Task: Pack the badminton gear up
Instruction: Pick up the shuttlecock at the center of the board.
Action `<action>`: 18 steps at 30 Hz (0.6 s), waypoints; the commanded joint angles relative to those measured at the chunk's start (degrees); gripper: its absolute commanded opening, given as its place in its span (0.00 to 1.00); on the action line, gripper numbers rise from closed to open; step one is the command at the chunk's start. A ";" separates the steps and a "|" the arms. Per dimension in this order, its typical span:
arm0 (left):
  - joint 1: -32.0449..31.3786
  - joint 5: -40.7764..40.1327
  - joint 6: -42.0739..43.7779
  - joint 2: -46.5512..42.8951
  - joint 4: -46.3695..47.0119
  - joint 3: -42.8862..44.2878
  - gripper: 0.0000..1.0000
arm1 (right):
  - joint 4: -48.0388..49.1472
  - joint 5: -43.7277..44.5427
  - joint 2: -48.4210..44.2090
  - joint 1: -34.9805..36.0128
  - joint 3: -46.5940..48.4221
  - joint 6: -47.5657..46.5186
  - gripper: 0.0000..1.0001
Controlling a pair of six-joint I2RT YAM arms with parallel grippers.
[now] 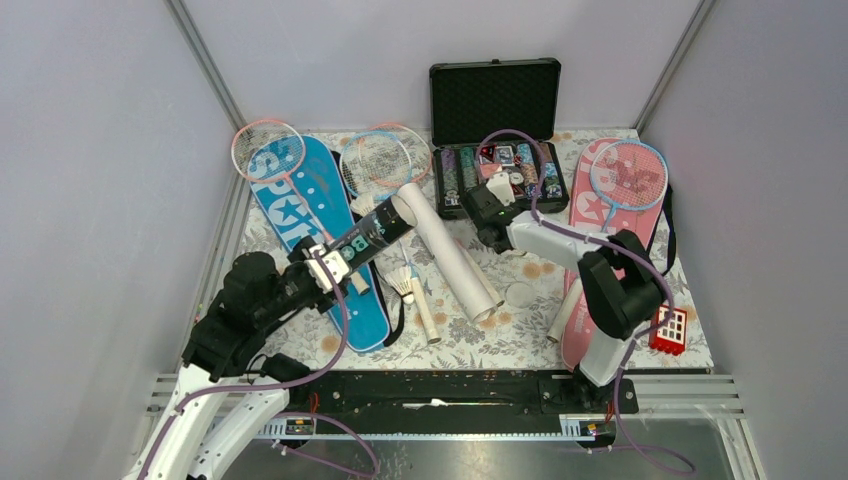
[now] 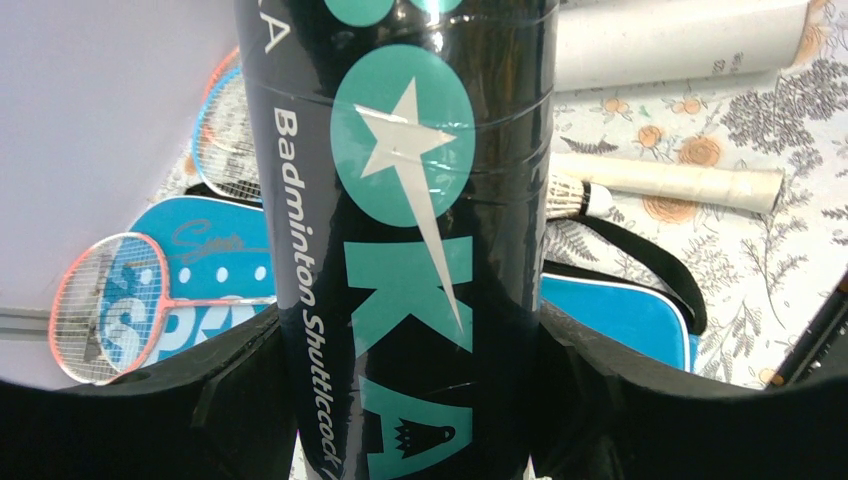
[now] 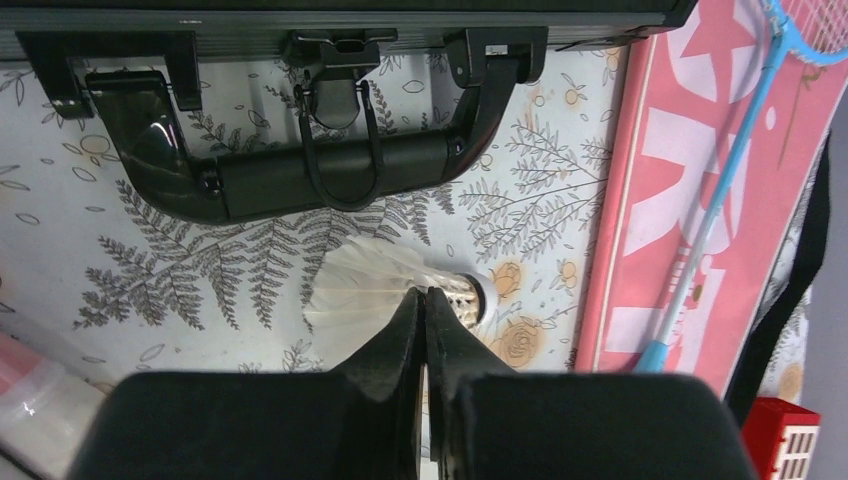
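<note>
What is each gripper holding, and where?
Left gripper clamps the dark tube around its body. Right gripper is shut at a shuttlecock, feather side; hold unclear.

Two pink rackets, two light-blue rackets, one blue cover, one pink cover, one dark tube, one white tube, two white shuttlecocks in view, one black case, one red block
</note>
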 commanded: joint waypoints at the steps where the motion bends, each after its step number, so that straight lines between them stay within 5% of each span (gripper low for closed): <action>1: 0.25 2.82 1.81 1.47 -0.61 2.89 0.27 | -0.61 -2.23 -11.60 -0.41 0.27 -2.20 0.00; 10: 0.21 8.47 3.83 0.87 -2.37 2.12 0.27 | -3.82 -21.46 -32.98 -0.39 1.09 2.76 0.00; 18: 0.21 14.36 6.70 1.80 -2.26 2.55 0.28 | 10.67 -42.25 -51.79 -0.40 -5.20 16.41 0.00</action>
